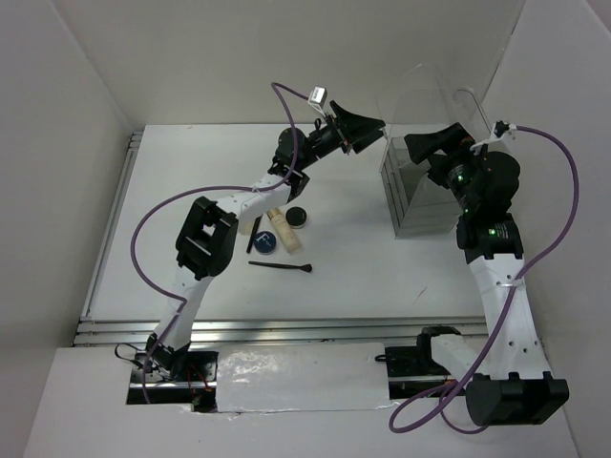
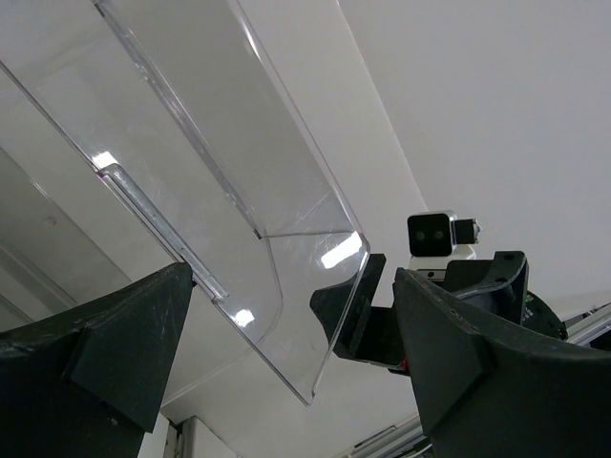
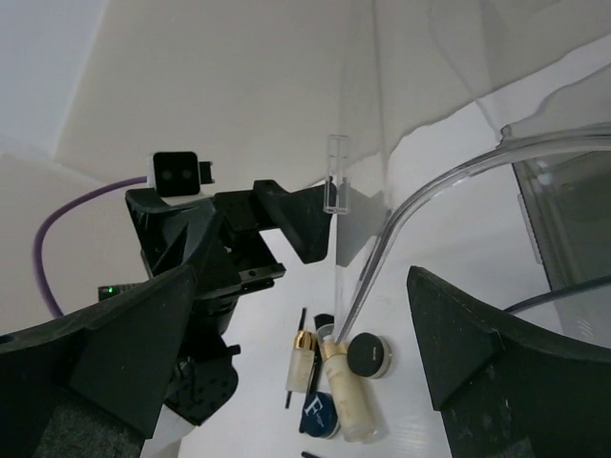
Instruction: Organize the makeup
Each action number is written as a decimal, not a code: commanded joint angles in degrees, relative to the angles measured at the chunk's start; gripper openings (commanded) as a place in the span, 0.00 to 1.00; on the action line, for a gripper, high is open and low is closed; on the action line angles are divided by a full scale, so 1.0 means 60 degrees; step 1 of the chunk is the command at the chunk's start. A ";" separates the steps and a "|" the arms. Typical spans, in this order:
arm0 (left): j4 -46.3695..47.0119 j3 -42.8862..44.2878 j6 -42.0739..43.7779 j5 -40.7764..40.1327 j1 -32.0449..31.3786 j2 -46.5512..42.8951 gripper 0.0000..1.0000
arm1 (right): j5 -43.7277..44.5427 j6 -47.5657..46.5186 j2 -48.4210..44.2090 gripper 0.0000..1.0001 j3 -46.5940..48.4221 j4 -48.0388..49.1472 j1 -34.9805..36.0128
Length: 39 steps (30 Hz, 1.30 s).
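The makeup lies in a cluster on the table left of centre: a beige tube bottle [image 1: 277,225], a round black compact [image 1: 297,218], a round dark-blue compact [image 1: 266,243] and thin black pencils [image 1: 282,266]. The right wrist view shows two beige tubes [image 3: 304,363] [image 3: 351,405], the black compact [image 3: 368,355] and the blue compact [image 3: 318,412]. My left gripper [image 1: 368,127] [image 2: 292,272] is open and raised, with the clear lid's edge [image 2: 315,315] between its fingers, not clamped. My right gripper [image 1: 420,145] [image 3: 301,274] is open at the lid from the other side.
The tall clear plastic box [image 1: 420,196] stands at the back right with its curved lid [image 1: 430,95] lifted open. White walls close in the table on the left, back and right. The left arm reaches over the makeup cluster.
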 commanded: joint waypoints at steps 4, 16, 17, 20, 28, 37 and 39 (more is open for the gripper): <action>0.1127 0.0417 -0.0198 0.0105 -0.0004 -0.0824 1.00 | -0.0523 0.0327 0.0303 1.00 0.0267 0.0842 -0.0036; 0.0951 0.0432 -0.0022 0.0222 0.0040 -0.1102 0.99 | -0.2163 0.1909 0.0817 0.99 -0.0173 0.3449 -0.0021; 0.1039 0.0417 -0.0052 0.0252 0.0055 -0.1088 0.99 | -0.2193 0.1983 0.0816 0.99 -0.0143 0.3537 -0.0036; 0.1098 0.0300 -0.0110 0.0296 0.0113 -0.1146 0.99 | -0.2091 0.2086 0.0714 0.98 0.0091 0.3640 -0.0036; 0.0998 -0.1646 0.0210 0.0193 0.0640 -0.2578 0.99 | -0.1622 0.1851 0.0729 0.99 0.0663 0.3303 -0.0079; -0.4298 -0.4124 0.4074 -0.0054 0.1168 -0.5582 0.99 | -0.1212 0.1339 0.0772 1.00 0.1643 0.2835 -0.0503; -0.6614 -0.4402 0.4924 -0.0522 0.1153 -0.6095 0.99 | -0.1212 0.1222 0.0846 1.00 0.1790 0.2674 -0.0694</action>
